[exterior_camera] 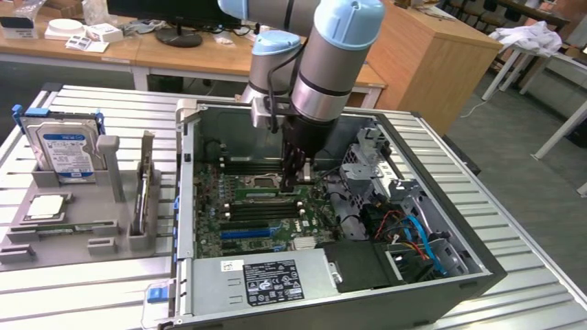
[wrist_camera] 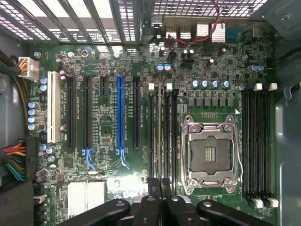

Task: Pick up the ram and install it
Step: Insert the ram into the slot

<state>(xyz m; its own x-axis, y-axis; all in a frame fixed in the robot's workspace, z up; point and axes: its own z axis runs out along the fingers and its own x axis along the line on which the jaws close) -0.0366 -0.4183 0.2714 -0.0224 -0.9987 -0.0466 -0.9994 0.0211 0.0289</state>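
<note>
- A slatted metal table [exterior_camera: 92,289] carried the work, with wooden desks and a floor behind it.
- An open computer case [exterior_camera: 229,130] was laid on its side on the table, its motherboard [exterior_camera: 229,227] [wrist_camera: 103,127] facing up.
- The arm was lowered into the case, and the gripper [exterior_camera: 291,182] [wrist_camera: 161,207] was placed over the memory slots just beside the processor socket [wrist_camera: 210,153].
- The fingers were seen clenched on the ram [exterior_camera: 261,193] [wrist_camera: 160,136].
- The ram was held edge-on along one slot of the bank between the blue expansion slot [wrist_camera: 120,115] and the socket; whether it was fully seated could not be told.
- A grey fixture [exterior_camera: 110,172] was set near the table's edge at the exterior view's left, well apart from the gripper.
- A hard drive [exterior_camera: 62,148] with a blue label was stood upright in the fixture, and a square silver processor [exterior_camera: 46,206] was laid flat in it.
</note>
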